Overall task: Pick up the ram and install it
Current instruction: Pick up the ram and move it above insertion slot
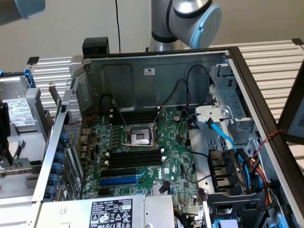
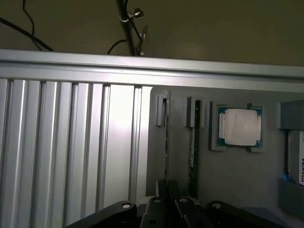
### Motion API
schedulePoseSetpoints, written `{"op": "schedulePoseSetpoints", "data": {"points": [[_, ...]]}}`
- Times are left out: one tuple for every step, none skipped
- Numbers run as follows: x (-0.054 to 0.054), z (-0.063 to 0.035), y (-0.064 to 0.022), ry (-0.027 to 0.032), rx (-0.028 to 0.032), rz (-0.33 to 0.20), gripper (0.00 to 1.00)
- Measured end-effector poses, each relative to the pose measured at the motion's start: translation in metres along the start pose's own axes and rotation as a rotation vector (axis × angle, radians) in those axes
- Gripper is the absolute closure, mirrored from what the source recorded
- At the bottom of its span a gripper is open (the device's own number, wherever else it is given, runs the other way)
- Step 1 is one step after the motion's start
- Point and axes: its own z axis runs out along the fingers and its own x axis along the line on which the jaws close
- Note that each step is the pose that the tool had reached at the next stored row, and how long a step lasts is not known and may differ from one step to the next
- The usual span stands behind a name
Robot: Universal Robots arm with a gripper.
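Ram is standing edge-up in its tray so your gripper is pinching it, jaws nearly closed.

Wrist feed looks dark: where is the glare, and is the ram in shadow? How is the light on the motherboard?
Wrist view: dim; a bright glare band lies on the ribbed table; the grey tray sits in shade, its two ram sticks reading as dark lines; the processor lid catches light. Exterior view: even light on the motherboard, no glare; its black slots look dark.

Lab: opened computer, robot arm
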Motion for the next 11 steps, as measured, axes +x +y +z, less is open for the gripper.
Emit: {"op": "schedulePoseSetpoints", "data": {"points": [[0.0,-0.0046,0.0002,0.0,0.0,0.0,0.87],[0.0,-0.009,0.0005,0.0001,-0.0001,0.0,0.87],[0.0,-0.0135,0.0008,0.0,0.0,0.0,0.87],[0.0,-0.0182,0.0011,0.0,0.0,0.0,0.87],[0.0,-0.0228,0.0013,0.0001,-0.0002,0.0,0.87],[0.0,-0.0278,0.0015,0.0,-0.0002,0.0,0.87],[0.0,-0.0321,0.0018,0.0001,-0.0003,0.0,0.87],[0.001,-0.0366,0.0019,0.0001,-0.0003,0.0,0.87],[0.001,-0.0411,0.002,0.0,-0.0003,0.0,0.87],[0.001,-0.0456,0.002,0.0,-0.0006,0.0,0.87],[0.002,-0.0505,0.0017,0.0001,-0.001,0.0,0.87]]}}
